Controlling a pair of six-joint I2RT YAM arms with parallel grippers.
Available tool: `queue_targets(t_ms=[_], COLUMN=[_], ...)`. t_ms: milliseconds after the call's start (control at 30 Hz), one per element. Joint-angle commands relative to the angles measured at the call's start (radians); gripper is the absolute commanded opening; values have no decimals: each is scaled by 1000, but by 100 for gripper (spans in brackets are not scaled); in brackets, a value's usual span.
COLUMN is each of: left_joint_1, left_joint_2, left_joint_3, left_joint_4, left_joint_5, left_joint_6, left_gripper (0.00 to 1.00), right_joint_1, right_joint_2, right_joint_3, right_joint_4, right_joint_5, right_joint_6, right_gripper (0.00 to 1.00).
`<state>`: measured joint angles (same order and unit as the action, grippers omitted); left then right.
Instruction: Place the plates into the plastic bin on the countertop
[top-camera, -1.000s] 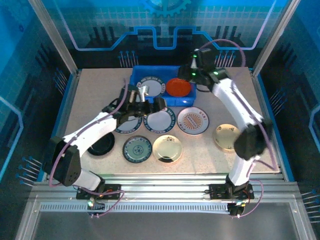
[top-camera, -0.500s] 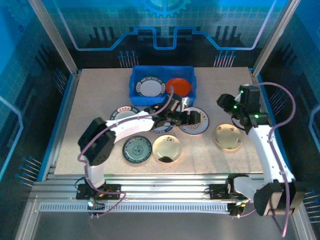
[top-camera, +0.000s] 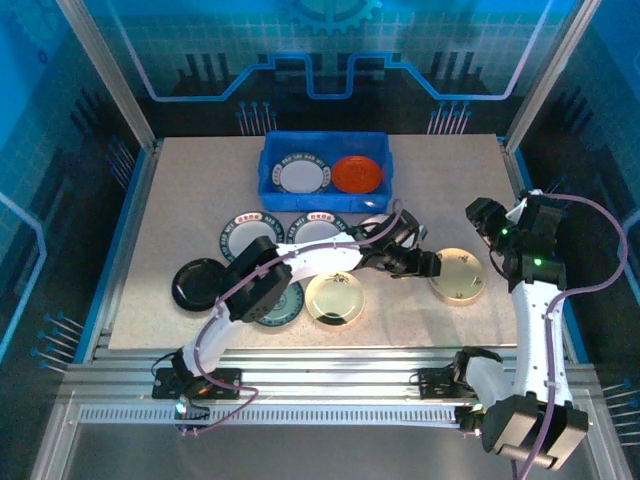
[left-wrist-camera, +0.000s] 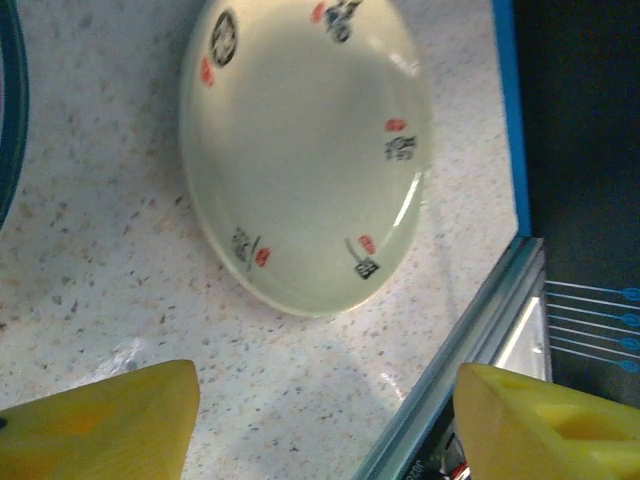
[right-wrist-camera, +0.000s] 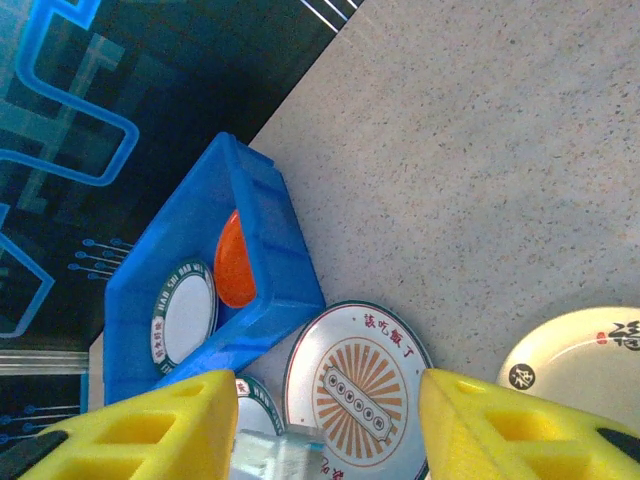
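The left hand (left-wrist-camera: 320, 430) is open, its two yellow fingertips (left-wrist-camera: 100, 420) set wide apart with nothing between them. It hovers low over the tabletop (left-wrist-camera: 100, 300), just short of the cream plate (left-wrist-camera: 305, 150), which lies flat near the blue edging (left-wrist-camera: 505, 100) on the right side. The left arm is stretched across the middle of the tabletop. The right hand (right-wrist-camera: 325, 430) is also parted and empty, held up at the right side and facing back toward the blue bin (right-wrist-camera: 265, 260). There are nine plates in all: two in the bin and seven on the tabletop. In the bin, one white plate (top-camera: 303, 175) and one orange plate (top-camera: 357, 174) lie side by side. In front of the bin lies a sunburst plate (right-wrist-camera: 355, 385), largely covered by the left arm in the top view. To its left are two white plates with dark patterned rims (top-camera: 248, 232), next to each other. Nearer the arm bases lies one gold plate (top-camera: 335, 297). Beside it is one dark-rimmed patterned plate (top-camera: 275, 300), half hidden under the forearm. At the far left lies one plain dark plate (top-camera: 200, 284), which may be black or deep green.
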<state>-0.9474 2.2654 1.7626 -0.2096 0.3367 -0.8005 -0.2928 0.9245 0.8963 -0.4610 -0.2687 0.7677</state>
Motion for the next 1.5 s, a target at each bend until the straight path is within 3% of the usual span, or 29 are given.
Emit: queue_targets(t_ms=[0,200,767,1467], left_joint_1=[1,-1,-2,13], left_joint_2=[46,98,217,364], left_joint_3=[65,99,252,443], left_joint_4=[-91,-78,-130,-224], left_joint_5=[0,10,24,25], left_joint_6=[-30,-57,-71,-99], left_gripper=[65,56,49,21], right_joint_1=[-17,-26,-73,-83], right_joint_2=[-16,-13,-3,47], right_joint_3=[-11,-65,-119,-190], right_joint_4=[46,75,137,254], right_joint_5=[-54,-70,-134,-174], right_joint_6=[23,22,23,67], right_gripper=[51,51,48,42])
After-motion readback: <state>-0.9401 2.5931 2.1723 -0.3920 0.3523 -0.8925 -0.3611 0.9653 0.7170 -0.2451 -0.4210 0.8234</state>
